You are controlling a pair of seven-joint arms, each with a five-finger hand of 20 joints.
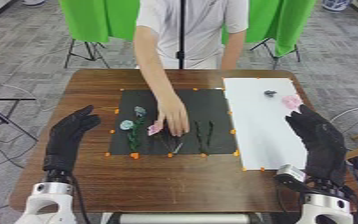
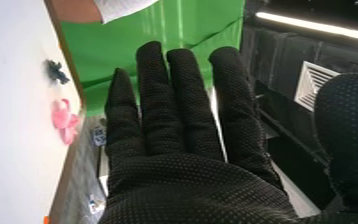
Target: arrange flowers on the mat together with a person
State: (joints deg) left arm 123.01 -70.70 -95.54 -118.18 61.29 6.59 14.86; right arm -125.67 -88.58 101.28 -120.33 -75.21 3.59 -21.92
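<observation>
Bench [image 1: 91,182], brown wood, bearing two flat pieces. Item: black mat [image 1: 215,100], centre-left. Item: white sheet [image 1: 255,120], right of the mat.

On the mat, left part: pale blue flower [image 1: 127,124]; grey-blue flower [image 1: 140,111], just beside it and farther; green stems [image 1: 133,143] running nearward. Centre: pink flower [image 1: 154,130], beside the person's hand [image 1: 172,116], which reaches in from the far side, palm down, on the mat. Right part: two upright-lying stems [image 1: 210,136], side by side.

On the sheet, far right: small dark flower [image 1: 270,93]; larger pink bloom [image 1: 291,102], nearer and to its right.

Left hand [image 1: 63,141]: left of the mat, fingers relaxed, empty. Right hand [image 1: 322,142]: at the sheet's right edge, fingers straight, empty.
</observation>
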